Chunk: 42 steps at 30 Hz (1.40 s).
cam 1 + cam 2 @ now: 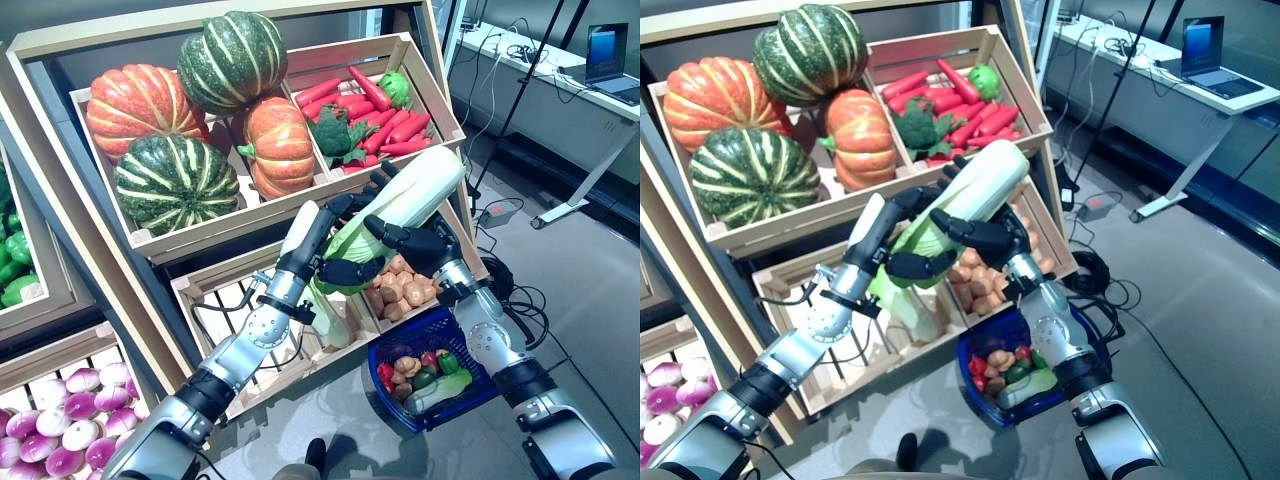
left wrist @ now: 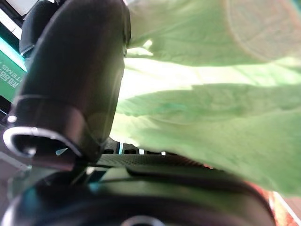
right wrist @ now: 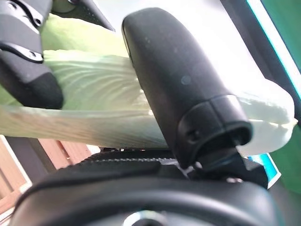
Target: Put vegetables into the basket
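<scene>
A long pale-green napa cabbage hangs tilted in front of the wooden shelf, its white stem end up and to the right. My left hand is curled round its leafy lower end, where the left wrist view shows green leaves against the thumb. My right hand is held open round the cabbage's middle from below, and its thumb lies across the ribbed leaves. A blue basket stands on the floor under the right forearm, holding several small vegetables.
The upper crate holds orange and green pumpkins; beside it lie red carrots and broccoli. Potatoes fill a lower crate next to another cabbage. Turnips lie lower left. A desk with a laptop stands far right.
</scene>
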Motion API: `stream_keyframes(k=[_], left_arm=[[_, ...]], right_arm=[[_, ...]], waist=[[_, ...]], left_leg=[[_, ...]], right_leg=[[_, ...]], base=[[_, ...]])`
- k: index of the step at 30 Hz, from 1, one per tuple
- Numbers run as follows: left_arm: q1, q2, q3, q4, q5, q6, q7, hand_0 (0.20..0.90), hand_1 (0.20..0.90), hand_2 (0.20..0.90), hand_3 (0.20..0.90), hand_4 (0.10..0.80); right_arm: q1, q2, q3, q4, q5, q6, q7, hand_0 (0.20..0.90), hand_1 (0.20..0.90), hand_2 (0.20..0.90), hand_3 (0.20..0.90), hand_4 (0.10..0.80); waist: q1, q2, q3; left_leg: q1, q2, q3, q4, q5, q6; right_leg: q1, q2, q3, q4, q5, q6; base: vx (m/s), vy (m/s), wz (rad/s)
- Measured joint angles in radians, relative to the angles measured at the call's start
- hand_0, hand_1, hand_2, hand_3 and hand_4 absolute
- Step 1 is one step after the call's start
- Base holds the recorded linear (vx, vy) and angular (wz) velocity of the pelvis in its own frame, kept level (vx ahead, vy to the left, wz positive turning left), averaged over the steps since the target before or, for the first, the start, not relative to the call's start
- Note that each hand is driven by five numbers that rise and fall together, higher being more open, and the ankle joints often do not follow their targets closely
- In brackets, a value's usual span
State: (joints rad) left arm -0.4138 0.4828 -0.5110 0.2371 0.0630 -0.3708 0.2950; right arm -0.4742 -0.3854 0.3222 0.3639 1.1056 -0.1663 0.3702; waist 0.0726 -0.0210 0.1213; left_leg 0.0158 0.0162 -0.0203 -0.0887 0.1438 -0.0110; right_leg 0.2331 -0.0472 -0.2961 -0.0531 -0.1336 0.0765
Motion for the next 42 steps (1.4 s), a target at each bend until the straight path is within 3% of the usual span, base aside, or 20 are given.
stream_keyframes(k=[10, 24, 42], left_arm=[[0.0, -0.001, -0.001, 0.0, 0.0, -0.011, 0.01, 0.3, 0.3, 0.3, 0.3, 0.4], [0.0, -0.041, 0.0, -0.001, -0.04, -0.041, 0.011, 0.3, 0.3, 0.3, 0.3, 0.4], [0.0, -0.041, 0.001, -0.001, -0.043, -0.048, 0.01, 0.3, 0.3, 0.3, 0.3, 0.4]], right_arm=[[0.0, -0.005, -0.004, -0.017, -0.001, -0.02, 0.0, 0.9, 0.9, 0.9, 0.9, 0.8], [0.0, -0.009, -0.033, -0.06, -0.057, -0.168, -0.01, 0.9, 0.9, 0.9, 0.9, 0.8], [0.0, -0.014, -0.039, -0.065, -0.078, -0.17, -0.018, 0.9, 0.9, 0.9, 0.9, 0.8]], waist=[[0.0, 0.0, 0.0], [0.003, 0.0, 0.0], [0.002, 0.0, 0.0]], left_leg=[[-0.001, -0.001, 0.004, 0.0, -0.001, 0.001], [-0.002, -0.001, 0.003, 0.0, -0.001, 0.001], [-0.003, -0.001, 0.003, 0.0, -0.001, 0.001]], right_leg=[[-0.003, -0.001, 0.012, 0.0, 0.0, 0.001], [-0.004, -0.001, 0.012, 0.0, 0.001, 0.001], [-0.005, -0.001, 0.013, 0.0, 0.001, 0.001]], base=[[0.0, 0.0, -0.01], [0.0, 0.0, 0.0], [0.0, 0.0, 0.0]])
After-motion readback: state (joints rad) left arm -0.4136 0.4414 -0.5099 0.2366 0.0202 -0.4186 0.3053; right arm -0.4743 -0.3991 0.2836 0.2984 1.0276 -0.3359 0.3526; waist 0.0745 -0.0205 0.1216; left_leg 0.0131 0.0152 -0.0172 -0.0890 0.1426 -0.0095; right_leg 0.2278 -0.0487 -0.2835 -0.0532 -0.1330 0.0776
